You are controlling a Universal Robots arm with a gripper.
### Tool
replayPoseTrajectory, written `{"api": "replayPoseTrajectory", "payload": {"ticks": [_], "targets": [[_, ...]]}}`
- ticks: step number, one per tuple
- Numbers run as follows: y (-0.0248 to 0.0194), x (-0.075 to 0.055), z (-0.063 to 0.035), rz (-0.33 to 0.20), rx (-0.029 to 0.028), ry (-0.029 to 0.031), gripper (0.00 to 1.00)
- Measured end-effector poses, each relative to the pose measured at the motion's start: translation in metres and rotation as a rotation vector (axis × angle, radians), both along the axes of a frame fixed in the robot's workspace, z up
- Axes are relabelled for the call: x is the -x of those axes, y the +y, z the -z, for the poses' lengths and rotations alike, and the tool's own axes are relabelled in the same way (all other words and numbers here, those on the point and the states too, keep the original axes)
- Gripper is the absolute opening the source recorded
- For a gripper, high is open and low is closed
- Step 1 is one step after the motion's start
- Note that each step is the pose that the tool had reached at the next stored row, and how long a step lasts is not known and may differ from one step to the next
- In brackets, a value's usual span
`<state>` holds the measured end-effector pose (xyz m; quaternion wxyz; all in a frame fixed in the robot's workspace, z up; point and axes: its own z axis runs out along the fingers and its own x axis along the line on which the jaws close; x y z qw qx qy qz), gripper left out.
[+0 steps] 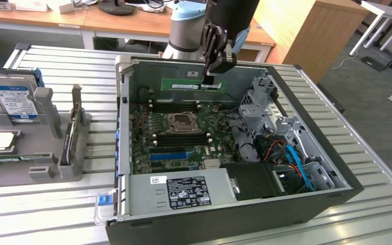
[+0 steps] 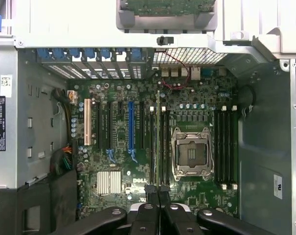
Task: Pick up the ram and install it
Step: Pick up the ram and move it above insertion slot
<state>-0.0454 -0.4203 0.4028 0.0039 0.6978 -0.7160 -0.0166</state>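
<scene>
The ram, a long green stick with a white label, hangs level over the far part of the open computer case. My gripper reaches down from above, shut on the stick's end toward the exterior view's right. In the wrist view the ram appears edge-on as a thin line running out from my gripper. It lines up over the black memory slots beside the CPU socket. More black slots lie on the socket's other side.
A grey rack at the exterior view's left holds a hard drive with a blue-and-white label. Inside the case are the power supply, a drive cage and blue cables. The case stands on a slatted metal table.
</scene>
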Motion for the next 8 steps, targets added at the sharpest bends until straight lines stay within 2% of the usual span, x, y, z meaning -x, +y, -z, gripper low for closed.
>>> {"api": "replayPoseTrajectory", "payload": {"ticks": [8], "targets": [[-0.0001,0.0,0.0123,0.0,0.0003,0.0001,0.12]]}}
